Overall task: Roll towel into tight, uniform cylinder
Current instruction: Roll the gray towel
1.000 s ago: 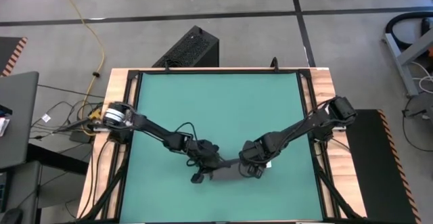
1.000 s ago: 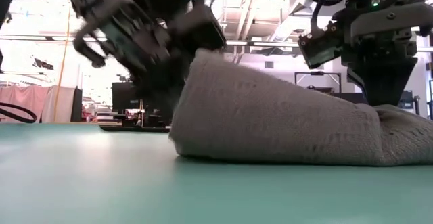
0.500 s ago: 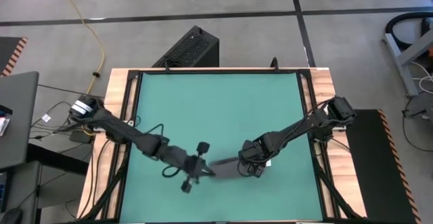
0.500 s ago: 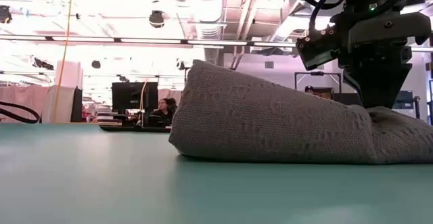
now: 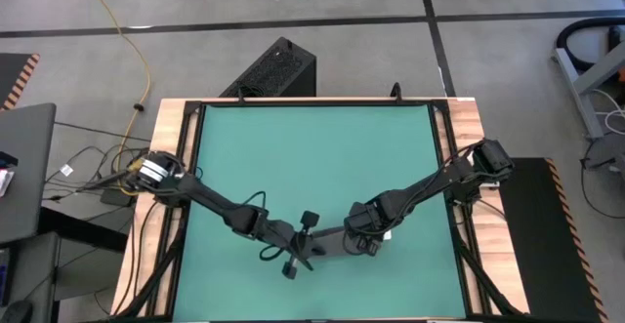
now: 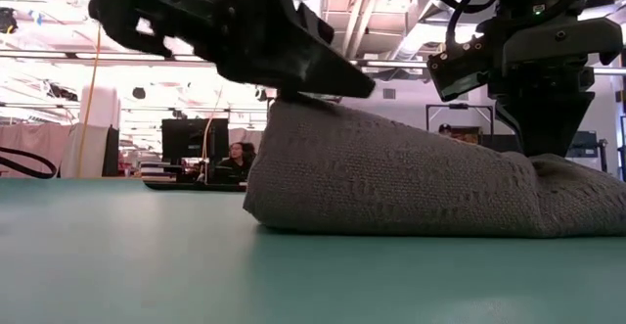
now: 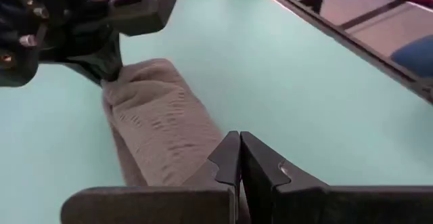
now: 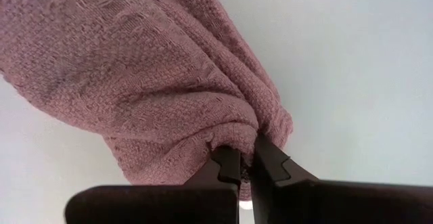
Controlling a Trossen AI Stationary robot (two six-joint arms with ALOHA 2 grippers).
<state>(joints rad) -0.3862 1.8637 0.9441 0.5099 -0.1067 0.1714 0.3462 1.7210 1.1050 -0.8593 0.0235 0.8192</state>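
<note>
The desk [image 5: 469, 167] carries a green mat [image 5: 312, 157]. Near its front edge lies the rolled towel [image 6: 391, 182]. The right hand [image 8: 245, 170] pinches one end; the left hand [image 7: 239, 158], fingers pressed together, moves above the other.

One towel [image 5: 332, 244], two claws — left [image 5: 304, 255], right [image 5: 369, 246].

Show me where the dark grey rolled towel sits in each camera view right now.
High view: the dark grey rolled cloth towel lies low centre, between both arms.
Low view: towel fills centre-right on the green mat.
Left wrist view: towel lies left of centre.
Right wrist view: towel fills the upper left.
Shared landmark: the right gripper pinching one towel end.
</note>
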